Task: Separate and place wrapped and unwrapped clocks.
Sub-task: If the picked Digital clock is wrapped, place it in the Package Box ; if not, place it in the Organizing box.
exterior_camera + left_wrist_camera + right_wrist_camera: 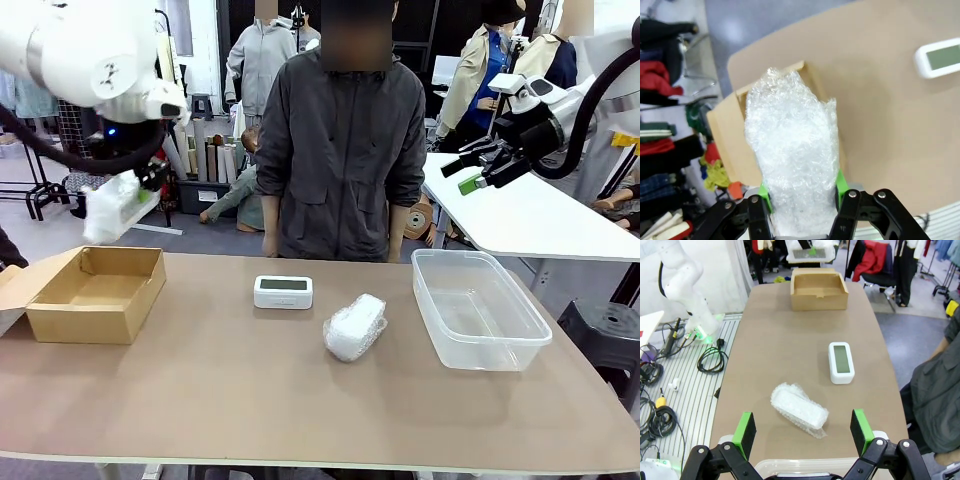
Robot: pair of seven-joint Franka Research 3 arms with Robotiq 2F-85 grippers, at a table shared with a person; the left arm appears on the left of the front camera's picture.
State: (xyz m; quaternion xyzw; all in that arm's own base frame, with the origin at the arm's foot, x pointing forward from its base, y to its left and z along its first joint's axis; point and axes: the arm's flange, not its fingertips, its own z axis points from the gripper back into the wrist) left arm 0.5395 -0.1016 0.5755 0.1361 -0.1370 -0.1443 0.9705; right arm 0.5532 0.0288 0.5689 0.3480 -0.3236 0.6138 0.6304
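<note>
My left gripper hangs above the cardboard box, shut on a wrapped clock, a bundle of white bubble wrap. A second wrapped clock lies on the table's middle. The bare white clock with its grey-green screen lies just behind it. My right gripper is open, raised high at the right above the clear plastic tub.
A person in a grey jacket stands at the far edge, hands down. A second white table stands at the back right. Cables lie on the ribbed metal platform beside the table.
</note>
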